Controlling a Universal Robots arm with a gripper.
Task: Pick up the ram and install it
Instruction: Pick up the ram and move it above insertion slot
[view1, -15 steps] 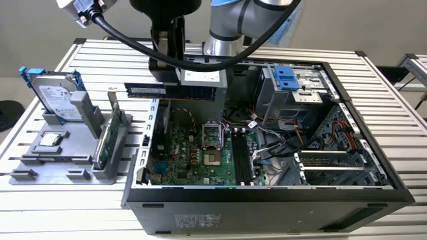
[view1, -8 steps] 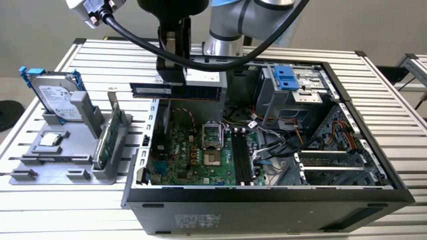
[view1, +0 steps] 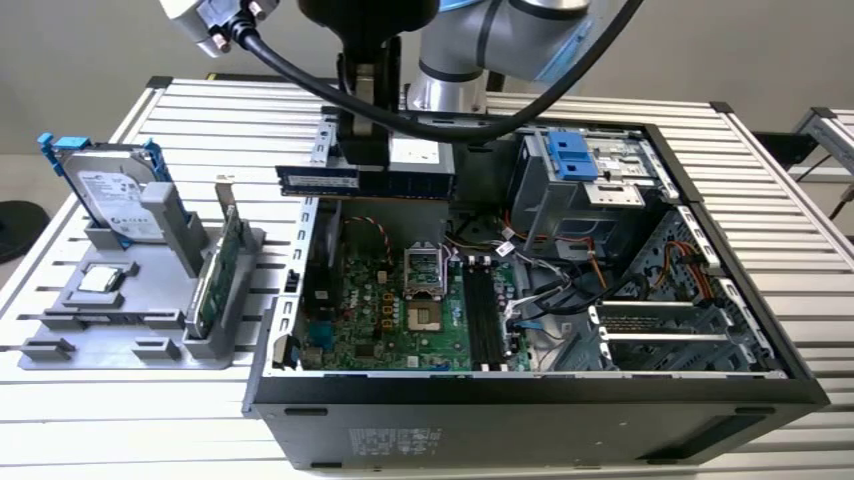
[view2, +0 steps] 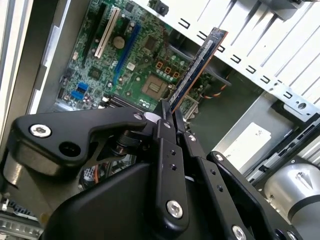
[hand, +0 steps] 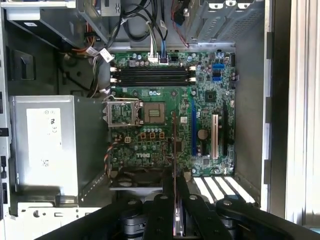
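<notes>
"Black gripper of yours: is it holding anything?"

"Yes. You have its fingers pinched on the ram, gripped at the top edge near the middle, with the stick hanging below them."

"Where is that from the memory slots?"

"Raised above the open case and well apart from the slots. It sits out past the processor socket from them, near the case wall on that side."

"And its long axis?"

"Level, and lying across the slots, not along them. In the first wrist view you see the ram edge-on as a thin line, at about a right angle to the slots. I judge the stick carried but not yet seated; the slots look empty."
</notes>
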